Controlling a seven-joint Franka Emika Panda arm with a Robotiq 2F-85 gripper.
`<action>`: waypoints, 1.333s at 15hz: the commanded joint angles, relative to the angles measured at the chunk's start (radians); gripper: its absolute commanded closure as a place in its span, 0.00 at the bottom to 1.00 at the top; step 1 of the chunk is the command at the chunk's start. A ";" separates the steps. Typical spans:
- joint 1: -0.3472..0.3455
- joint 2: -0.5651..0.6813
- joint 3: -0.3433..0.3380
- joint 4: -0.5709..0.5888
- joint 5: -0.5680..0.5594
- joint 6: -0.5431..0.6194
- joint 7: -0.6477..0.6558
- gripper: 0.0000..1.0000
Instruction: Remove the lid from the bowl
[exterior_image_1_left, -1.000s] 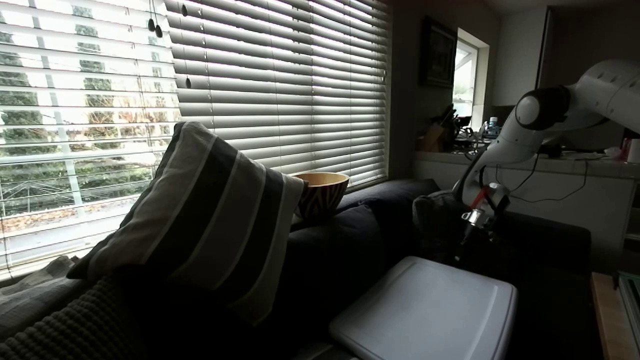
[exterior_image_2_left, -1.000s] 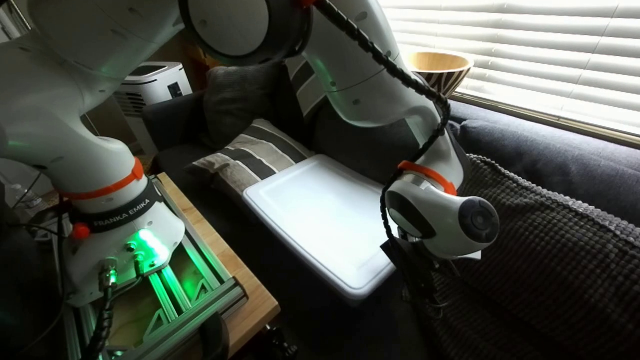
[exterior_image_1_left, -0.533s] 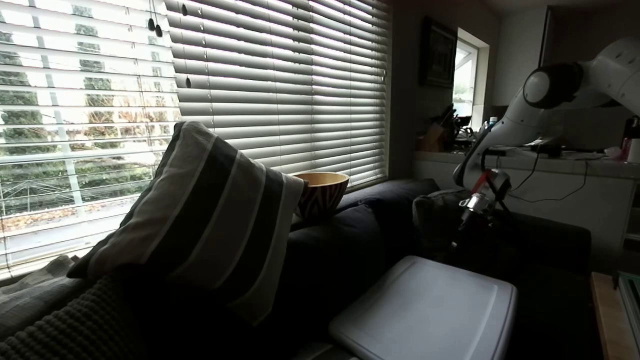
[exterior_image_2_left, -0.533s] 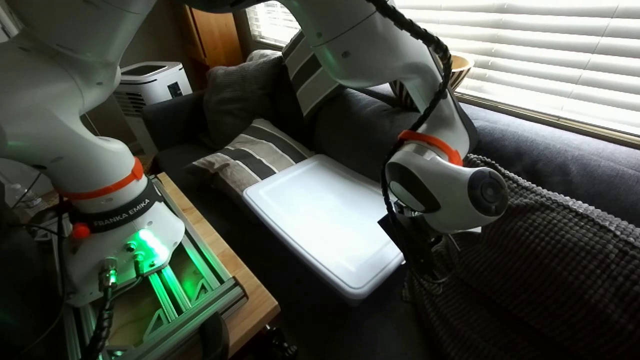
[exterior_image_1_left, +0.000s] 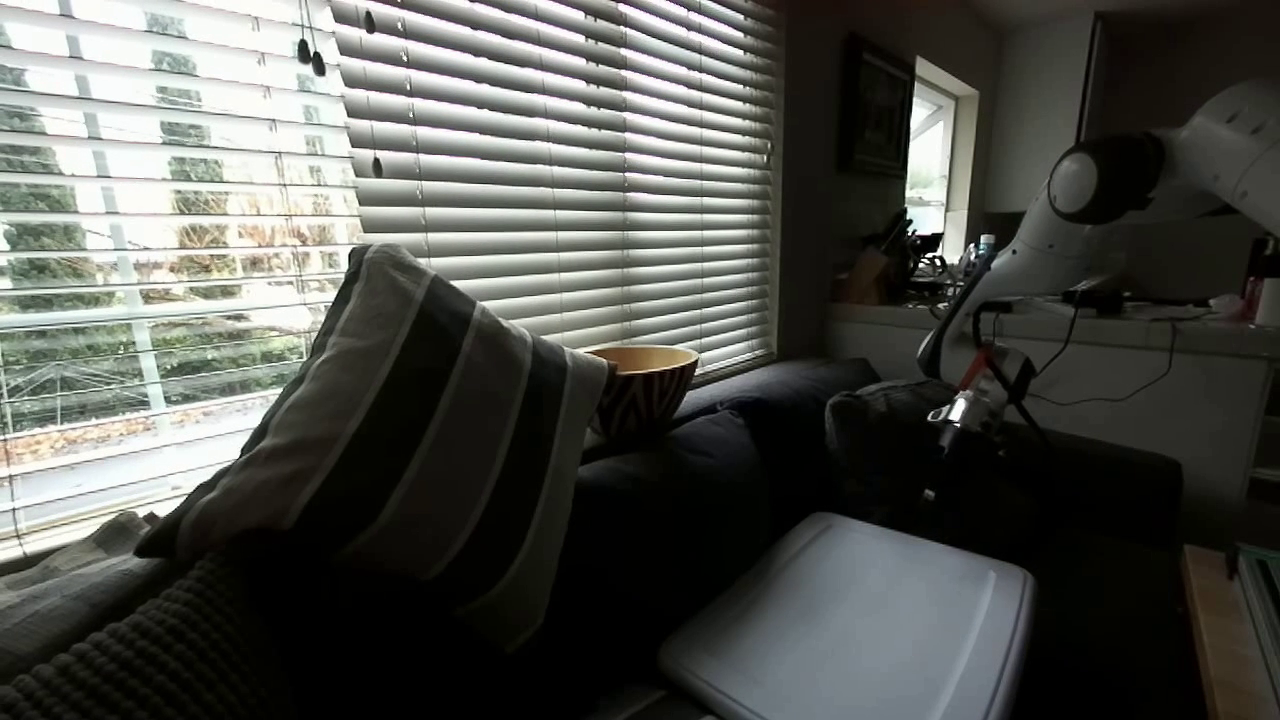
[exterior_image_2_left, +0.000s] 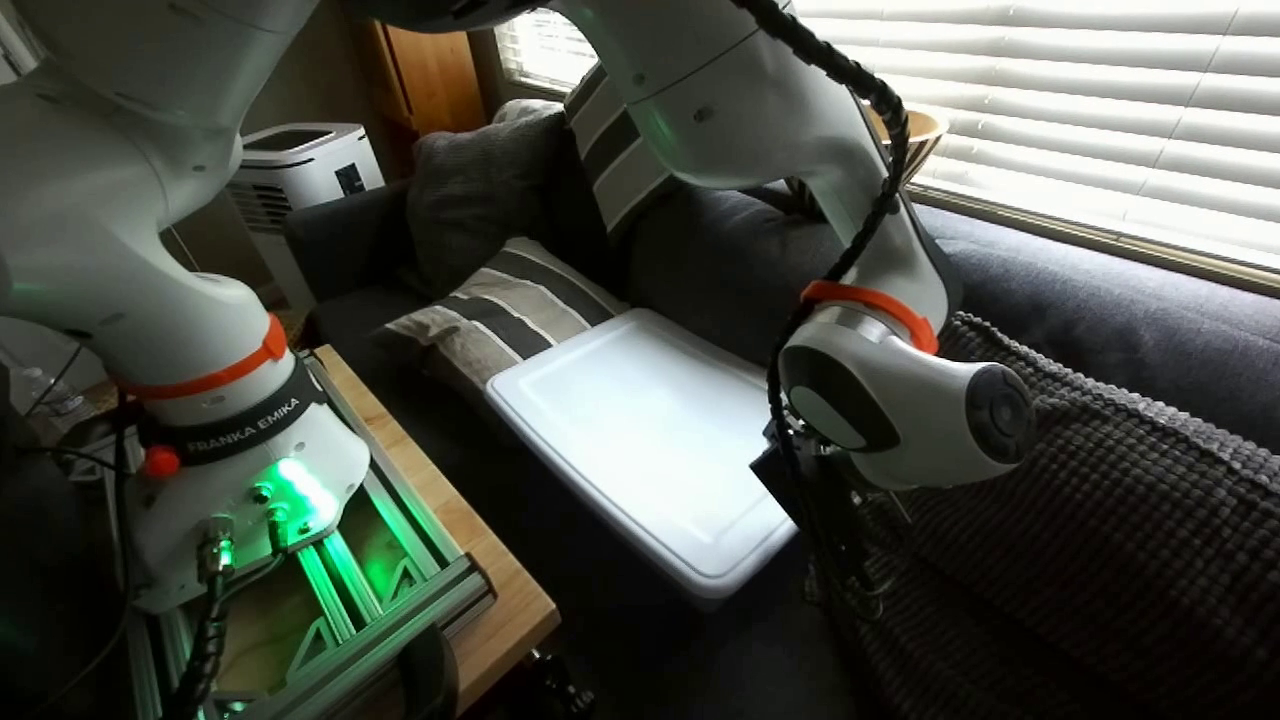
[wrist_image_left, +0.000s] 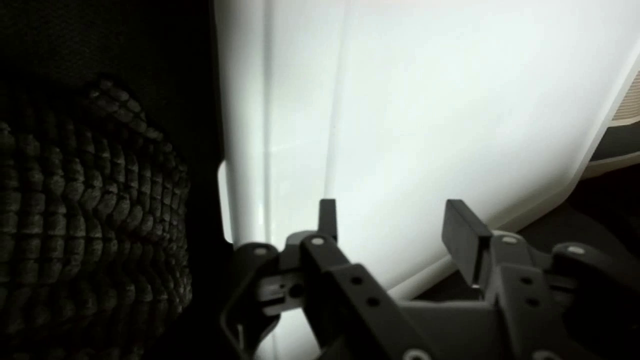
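Observation:
The lid (exterior_image_2_left: 640, 440) is a large flat white rectangle with rounded corners and a raised border, lying level on the sofa. It also shows in an exterior view (exterior_image_1_left: 870, 620) and fills much of the wrist view (wrist_image_left: 425, 100). The tub-like bowl is hidden; the lid covers what is under it. A small pale tab shows at the lid's edge in the wrist view. My gripper (wrist_image_left: 392, 220) is open and empty, fingers pointing down above one end of the lid, apart from it. It is dark in both exterior views (exterior_image_1_left: 938, 480) (exterior_image_2_left: 850, 550).
A dark knitted blanket (exterior_image_2_left: 1060, 520) drapes the sofa beside the gripper. Striped cushions (exterior_image_2_left: 530, 290) (exterior_image_1_left: 420, 430) lie beyond the lid. A patterned round wooden vessel (exterior_image_1_left: 650, 390) stands by the window blinds. The robot's wooden base table (exterior_image_2_left: 430, 480) edges the sofa.
My gripper has risen, then dipped slightly, and shifted a little outward toward the blanket. The lid has not moved.

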 joint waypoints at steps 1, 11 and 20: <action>-0.004 0.002 0.006 0.004 -0.006 0.000 0.004 0.36; -0.043 0.136 0.013 0.187 -0.054 -0.075 -0.016 0.00; -0.075 0.345 0.045 0.425 -0.144 -0.117 -0.010 0.00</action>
